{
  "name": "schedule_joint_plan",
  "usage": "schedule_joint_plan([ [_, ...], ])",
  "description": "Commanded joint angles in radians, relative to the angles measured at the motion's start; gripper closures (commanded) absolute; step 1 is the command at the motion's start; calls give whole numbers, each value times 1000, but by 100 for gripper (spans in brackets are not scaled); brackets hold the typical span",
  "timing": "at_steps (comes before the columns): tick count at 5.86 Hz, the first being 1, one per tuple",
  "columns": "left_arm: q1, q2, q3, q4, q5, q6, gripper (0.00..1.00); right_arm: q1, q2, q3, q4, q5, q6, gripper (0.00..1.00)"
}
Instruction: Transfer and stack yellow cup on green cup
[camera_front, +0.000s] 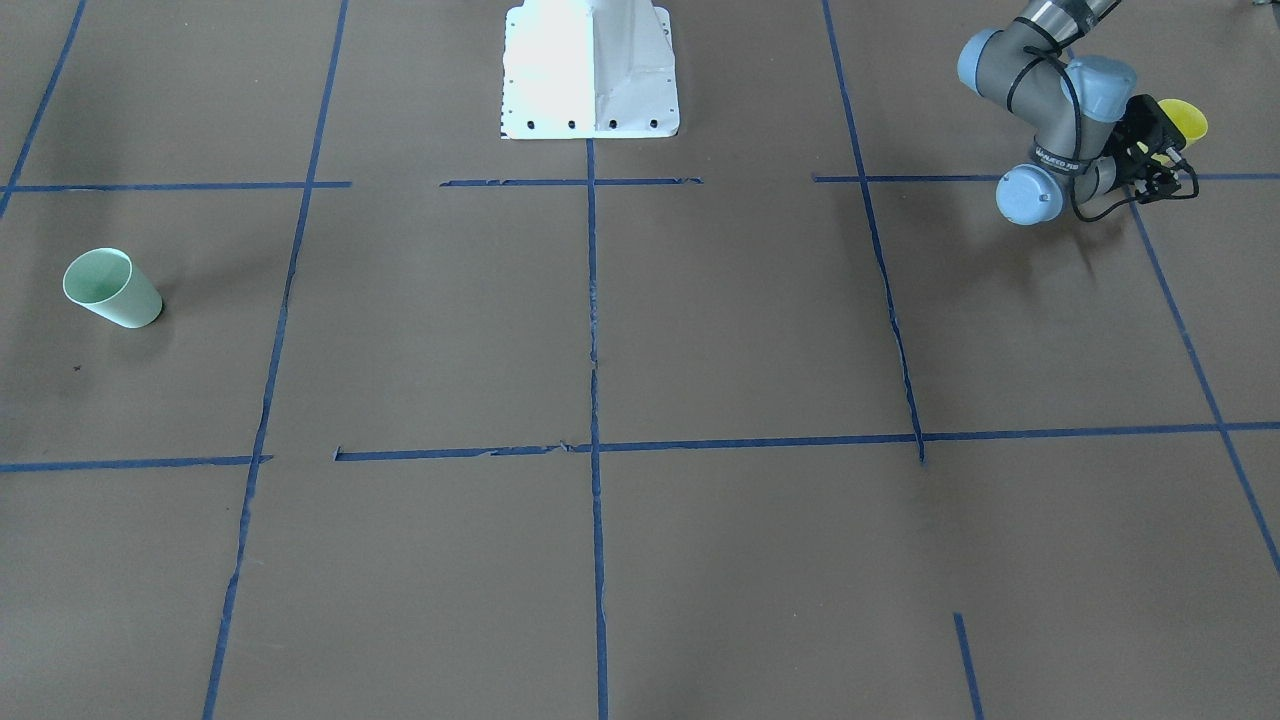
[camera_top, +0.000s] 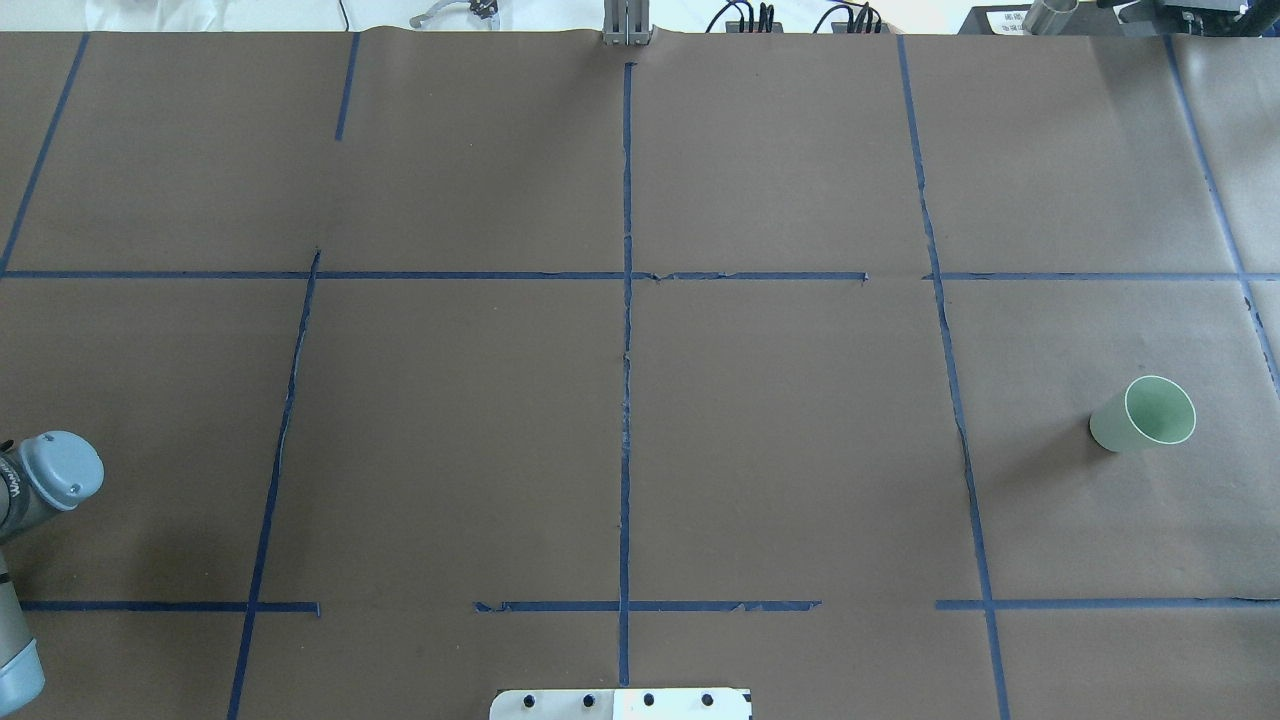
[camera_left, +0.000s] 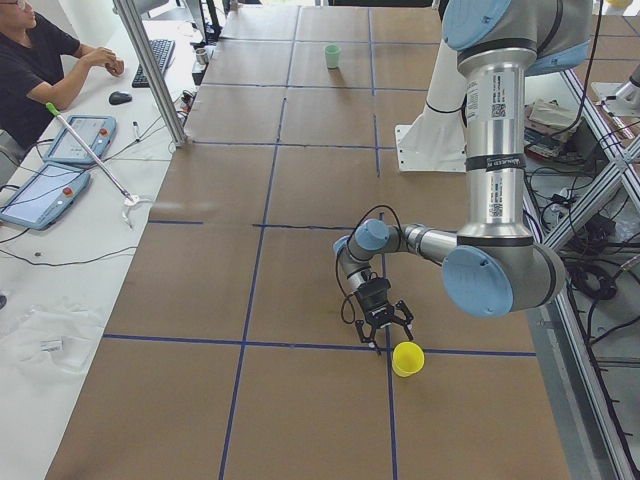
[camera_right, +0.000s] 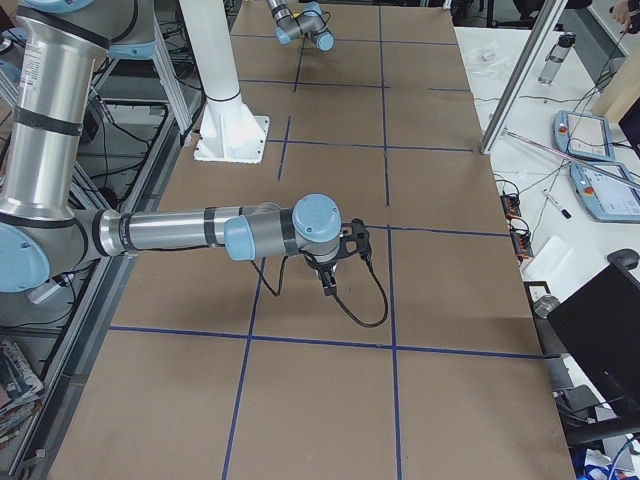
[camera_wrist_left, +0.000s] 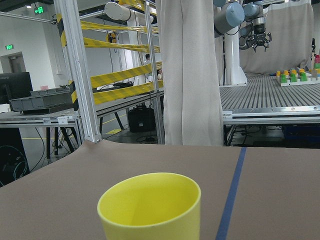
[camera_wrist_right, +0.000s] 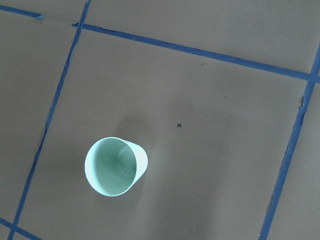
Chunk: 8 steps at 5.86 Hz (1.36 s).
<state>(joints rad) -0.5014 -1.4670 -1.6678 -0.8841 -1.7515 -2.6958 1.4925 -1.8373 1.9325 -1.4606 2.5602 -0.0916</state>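
Note:
The yellow cup (camera_front: 1187, 120) stands upright near the table's end on my left side; it also shows in the exterior left view (camera_left: 407, 358) and fills the lower left wrist view (camera_wrist_left: 150, 207). My left gripper (camera_front: 1162, 165) is low, level with the cup and just short of it, its fingers (camera_left: 403, 318) spread open and empty. The green cup (camera_front: 110, 288) stands upright far off at the other end (camera_top: 1145, 413), seen from above in the right wrist view (camera_wrist_right: 115, 166). My right gripper (camera_right: 333, 275) hovers high above it; it is open.
The white robot base (camera_front: 590, 70) stands at the table's middle back edge. Blue tape lines (camera_top: 627, 350) cross the brown table. An operator (camera_left: 40, 70) sits by tablets at a side desk.

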Motion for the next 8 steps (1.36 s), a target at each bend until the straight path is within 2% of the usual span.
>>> schedule_joint_plan([
  [1,0,1,25,-1,-32,-3,0,0,0,0,5,0,0,0],
  [8,0,-9,126,-27,-37,1,0,0,-5,16,10,2,3,0],
])
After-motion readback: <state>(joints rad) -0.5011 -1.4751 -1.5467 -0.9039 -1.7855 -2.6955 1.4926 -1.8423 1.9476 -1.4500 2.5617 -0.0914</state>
